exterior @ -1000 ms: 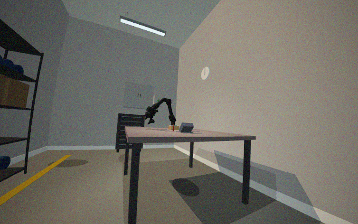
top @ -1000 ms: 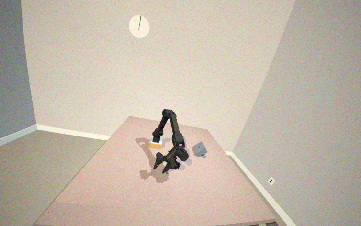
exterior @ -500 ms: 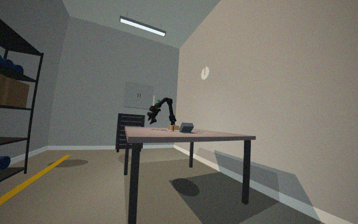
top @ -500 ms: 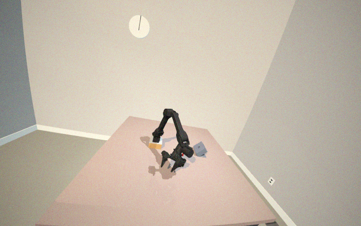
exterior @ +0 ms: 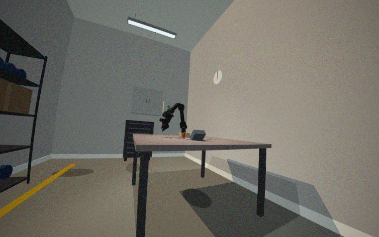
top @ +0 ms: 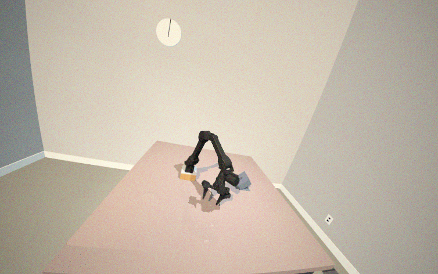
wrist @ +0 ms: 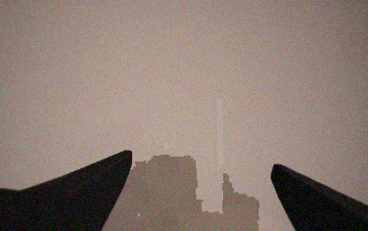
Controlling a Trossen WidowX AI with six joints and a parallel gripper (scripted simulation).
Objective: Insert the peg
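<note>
Black fingers of the one gripper point(top: 212, 196) stand spread nearly as wide as they go, with nothing between them and nothing touching them. In the wrist view two dark pointed fingertips rise from the lower left and lower right corners, and only the pink table point(wrist: 186, 69) and the arm's blocky shadow point(wrist: 168, 191) fill the gap. In the top view the gripper hangs tips-down above the table, near its middle, with that shadow just below it.

Going left to right in the exterior view: one dark shelf rack point(exterior: 33, 111) against the left wall, one yellow floor stripe point(exterior: 36, 188), one dark drawer cabinet point(exterior: 138, 136) behind the table, then one black arm point(exterior: 179, 111) bent in an arch.

One peg point(exterior: 183, 136) shows in the exterior view as a thin red upright sliver on the table, just in front of the arm's tan base block point(exterior: 181, 135). It is too small for its shape or sides to be made out, and the top view hides it behind the arm. In the wrist view no peg can be made out.

One panel point(exterior: 197, 134), a small grey sloped block, sits on the table just right of the base. Its hole cannot be made out. One round clock point(exterior: 217, 77) hangs on the right wall.
</note>
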